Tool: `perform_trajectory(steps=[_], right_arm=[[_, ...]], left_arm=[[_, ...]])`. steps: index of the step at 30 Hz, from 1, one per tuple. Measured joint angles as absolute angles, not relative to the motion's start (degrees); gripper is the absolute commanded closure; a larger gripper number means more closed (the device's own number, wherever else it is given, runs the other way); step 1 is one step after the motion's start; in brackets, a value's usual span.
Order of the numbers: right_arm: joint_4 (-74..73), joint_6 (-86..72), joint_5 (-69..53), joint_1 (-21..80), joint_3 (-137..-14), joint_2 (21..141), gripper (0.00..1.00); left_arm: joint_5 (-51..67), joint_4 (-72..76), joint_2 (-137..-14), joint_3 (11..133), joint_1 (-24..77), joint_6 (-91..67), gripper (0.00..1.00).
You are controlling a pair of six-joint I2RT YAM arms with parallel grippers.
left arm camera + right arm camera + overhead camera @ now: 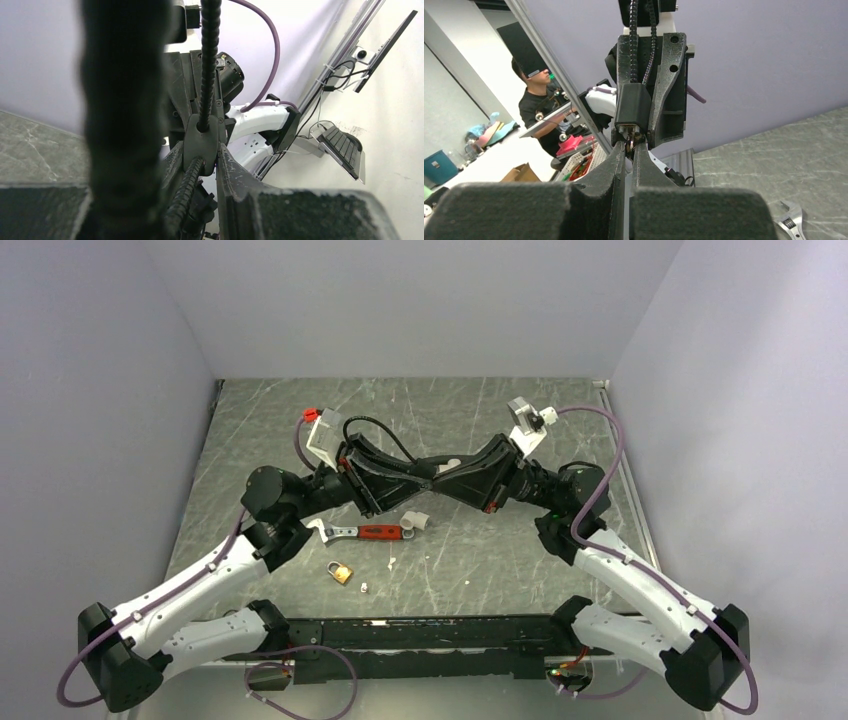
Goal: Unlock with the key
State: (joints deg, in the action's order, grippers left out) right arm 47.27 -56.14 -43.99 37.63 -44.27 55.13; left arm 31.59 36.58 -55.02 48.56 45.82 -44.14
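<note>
Right gripper, closed, clamps the tiny silvery-grey metal key; left gripper meets it fingertip-to-fingertip, jaw state indeterminate.

One wrench, one brass padlock

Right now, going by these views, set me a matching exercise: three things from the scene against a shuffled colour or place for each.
Things:
1. padlock
2. wrench
3. key

Descriptions:
A. red handle
B. pinched in the right gripper, off the table
C. brass, lying on the table

Pairs: 1-C, 2-A, 3-B.
</note>
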Motion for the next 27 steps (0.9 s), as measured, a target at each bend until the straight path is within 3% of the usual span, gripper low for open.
perform_trajectory(steps=[3,6,8,9,15,22,27], right_arm=[[46.8,-55.6,-44.0,37.6,-44.3,55.1,1.0],[42.3,-52.2,-43.6,37.5,-44.8,54.2,0.56],[34.7,-47.3,-42.5,37.6,-46.6,52.7,0.34],[31.4,-45.5,-41.6,37.5,-47.2,51.9,0.28],[12.8,-30.7,-31.2,37.7,-51.6,44.6,0.26],[9.0,-24.3,-26.6,38.5,-51.1,44.1,0.31],[7.1,-15.2,-15.4,50.2,-49.6,47.3,0.34]], left_arm=[[31.5,36.0,-55.0,48.7,45.8,-43.8,1.0],[30.9,33.1,-54.7,49.3,45.7,-42.5,1.0],[28.9,28.7,-53.9,50.2,45.7,-41.4,1.0],[27.9,26.8,-53.2,50.7,45.7,-40.8,1.0],[19.5,9.6,-51.3,55.9,45.9,-38.4,1.0],[14.3,-2.4,-52.8,59.9,45.9,-38.8,1.0],[9.7,-8.7,-53.6,62.2,45.9,-40.4,1.0]])
